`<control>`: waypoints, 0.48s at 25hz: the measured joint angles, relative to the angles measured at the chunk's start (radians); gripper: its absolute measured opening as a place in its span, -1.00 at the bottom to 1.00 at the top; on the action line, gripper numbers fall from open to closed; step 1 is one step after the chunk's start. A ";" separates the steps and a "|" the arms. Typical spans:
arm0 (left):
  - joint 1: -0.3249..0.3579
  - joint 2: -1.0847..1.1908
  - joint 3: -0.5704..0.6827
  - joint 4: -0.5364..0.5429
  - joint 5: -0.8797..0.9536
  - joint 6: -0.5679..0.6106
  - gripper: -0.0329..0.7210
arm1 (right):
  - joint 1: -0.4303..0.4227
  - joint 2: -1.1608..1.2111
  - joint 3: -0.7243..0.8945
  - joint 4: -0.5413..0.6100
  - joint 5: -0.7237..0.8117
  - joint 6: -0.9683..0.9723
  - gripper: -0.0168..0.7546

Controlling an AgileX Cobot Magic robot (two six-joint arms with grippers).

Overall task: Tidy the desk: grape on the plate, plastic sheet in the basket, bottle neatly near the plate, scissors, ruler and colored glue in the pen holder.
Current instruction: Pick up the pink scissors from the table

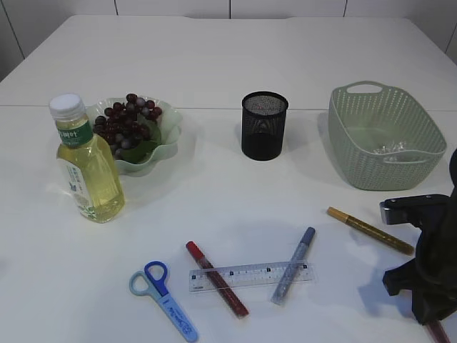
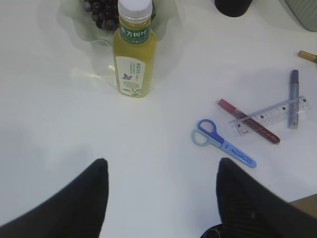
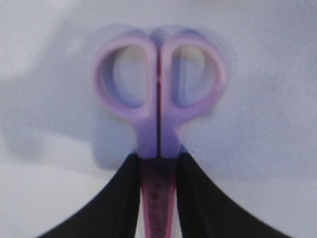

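My right gripper (image 3: 158, 161) is shut on the pink blade cover of purple scissors (image 3: 158, 84), whose handles stick out ahead of the fingers. At the table's front right, the exterior view shows this gripper (image 1: 428, 314) pointing down. My left gripper (image 2: 162, 163) hangs open over bare table, short of the blue scissors (image 2: 224, 144). Blue scissors (image 1: 163, 289), ruler (image 1: 250, 275), red glue (image 1: 216, 288), blue glue (image 1: 293, 264) and gold glue (image 1: 370, 230) lie at the front. Grapes (image 1: 128, 118) sit on the plate (image 1: 168, 139), with the bottle (image 1: 87, 161) upright beside it.
The black mesh pen holder (image 1: 264, 125) stands mid-table. At the right rear is the green basket (image 1: 385, 136), and a clear plastic sheet (image 1: 389, 150) lies inside it. The ruler rests across the red and blue glue sticks.
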 joint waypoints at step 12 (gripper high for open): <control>0.000 0.000 0.000 0.000 0.000 0.000 0.41 | 0.000 -0.023 0.006 -0.016 -0.002 -0.047 -0.41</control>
